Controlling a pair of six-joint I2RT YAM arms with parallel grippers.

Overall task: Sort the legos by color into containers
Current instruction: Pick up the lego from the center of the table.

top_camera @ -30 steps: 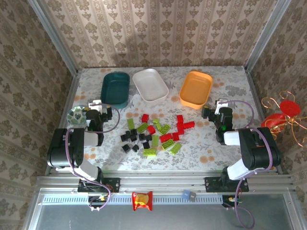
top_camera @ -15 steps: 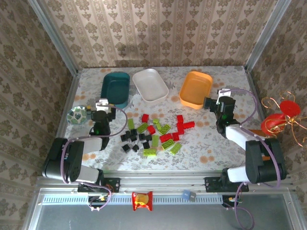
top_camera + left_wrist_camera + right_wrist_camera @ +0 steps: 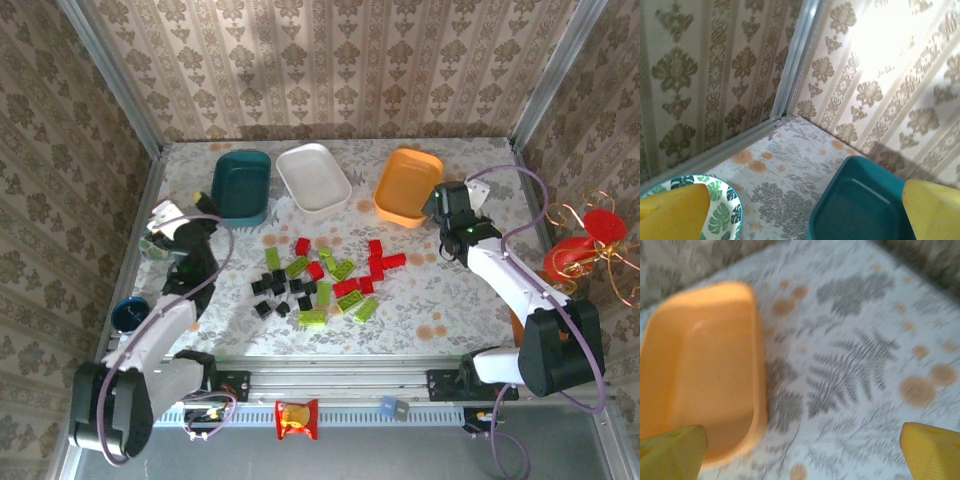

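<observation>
Legos (image 3: 316,270) lie scattered on the table (image 3: 430,320) before the orange tub (image 3: 408,185).

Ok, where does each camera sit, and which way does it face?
Top external: above and behind, looking down on the table; left arm, right arm show.
Left wrist: faces the far-left corner, teal tub, patterned dish, between left tool's fingertips.
Right wrist: looks down on the orange tub, between right tool's fingertips.
Shared: both tubs appear from above too.

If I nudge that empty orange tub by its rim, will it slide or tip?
The orange tub looks like thin plastic and sits empty, so it is probably light and would slide on the table. Being wide and shallow, it seems unlikely to tip.
</observation>
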